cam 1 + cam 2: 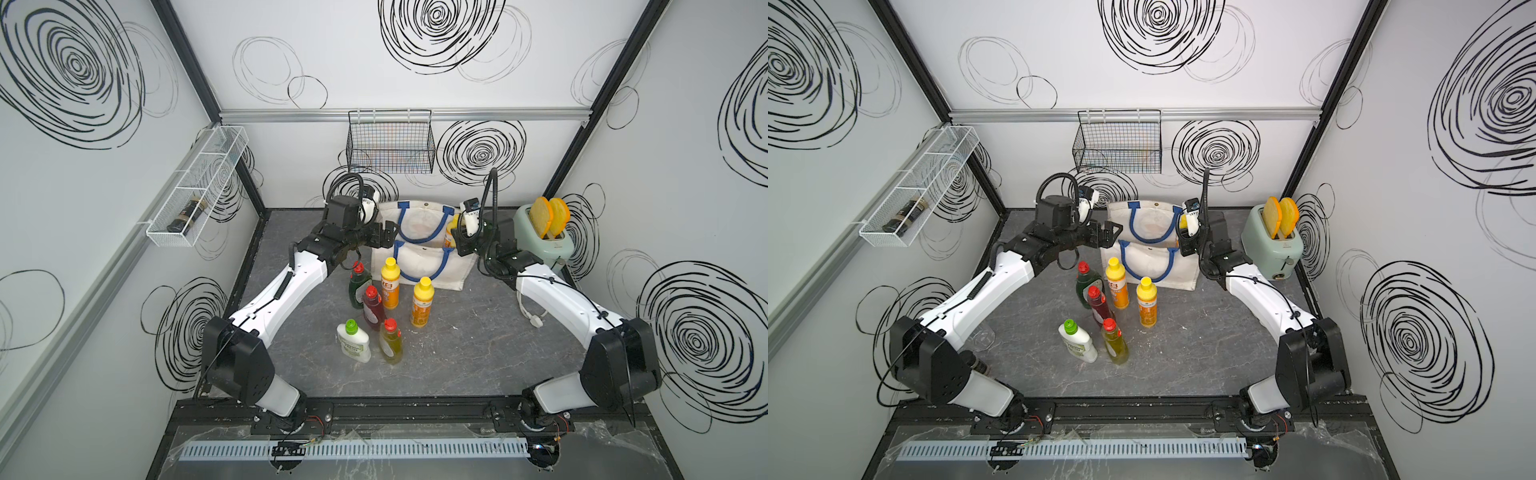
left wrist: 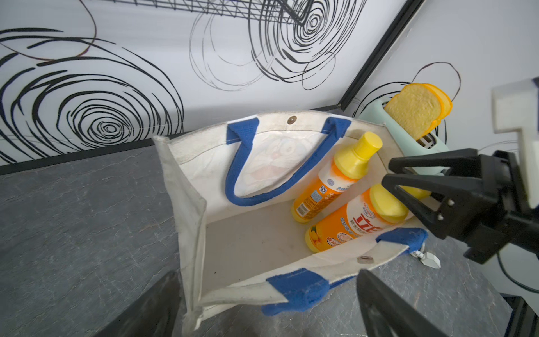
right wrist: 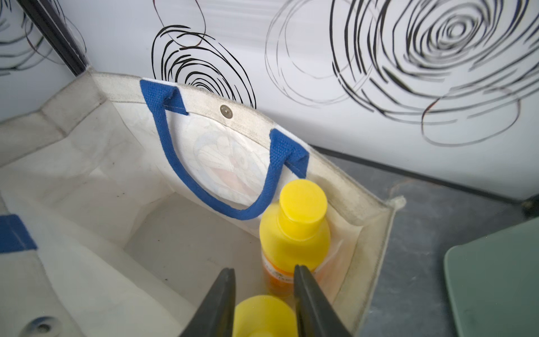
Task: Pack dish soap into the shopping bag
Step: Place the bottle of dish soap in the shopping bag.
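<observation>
The off-white shopping bag stands open at the back of the table, its back blue handle hanging inward, the front one outside. Two orange dish soap bottles with yellow caps lean inside it at the right end. My right gripper reaches into the bag, jaws slightly parted on either side of the nearer bottle's cap. My left gripper is open at the bag's left rim, holding nothing. Several more bottles stand in front of the bag: orange, orange, dark green, red, white, yellow-green.
A mint toaster with two bread slices stands right of the bag, behind my right arm, its white plug lying on the table. A black wire basket hangs on the back wall. On the left wall, a white wire shelf holds a dark jar.
</observation>
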Controlling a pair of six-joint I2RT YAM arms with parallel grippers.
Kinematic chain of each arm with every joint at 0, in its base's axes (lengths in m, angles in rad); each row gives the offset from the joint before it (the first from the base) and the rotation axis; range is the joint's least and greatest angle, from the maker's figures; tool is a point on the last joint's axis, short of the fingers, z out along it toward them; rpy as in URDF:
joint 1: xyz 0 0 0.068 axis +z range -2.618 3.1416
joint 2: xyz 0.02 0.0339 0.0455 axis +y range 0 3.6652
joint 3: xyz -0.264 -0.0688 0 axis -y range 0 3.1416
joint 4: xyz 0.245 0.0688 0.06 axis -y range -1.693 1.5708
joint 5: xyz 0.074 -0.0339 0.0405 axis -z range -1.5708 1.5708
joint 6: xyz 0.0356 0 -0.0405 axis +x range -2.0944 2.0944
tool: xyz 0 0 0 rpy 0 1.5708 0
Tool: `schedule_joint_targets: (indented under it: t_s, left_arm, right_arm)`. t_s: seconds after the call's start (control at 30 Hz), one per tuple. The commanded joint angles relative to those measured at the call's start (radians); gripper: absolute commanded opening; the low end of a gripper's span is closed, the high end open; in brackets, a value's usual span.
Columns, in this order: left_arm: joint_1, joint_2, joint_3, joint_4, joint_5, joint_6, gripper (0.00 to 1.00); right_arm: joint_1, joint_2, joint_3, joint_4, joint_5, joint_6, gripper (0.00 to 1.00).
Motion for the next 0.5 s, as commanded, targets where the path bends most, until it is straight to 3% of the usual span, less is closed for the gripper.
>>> schedule_joint_targets:
  t_s: [0.0,0.17,0.47]
  left_arm:
    - [0.010,0.005,-0.017,0.048,0.067,-0.015,0.96]
    - [0.013,-0.034,-0.103,0.086,0.100,-0.035,0.96]
    - [-0.009,-0.050,-0.108,0.087,0.089,-0.026,0.96]
  right_arm:
    - [-0.006,-0.005,0.021,0.042,0.001,-0.003,0.42]
    - [-0.006,-0.015,0.032,0.021,0.014,-0.009,0.44]
    - [-0.007,-0.065,0.036,0.003,-0.008,-0.001,0.57]
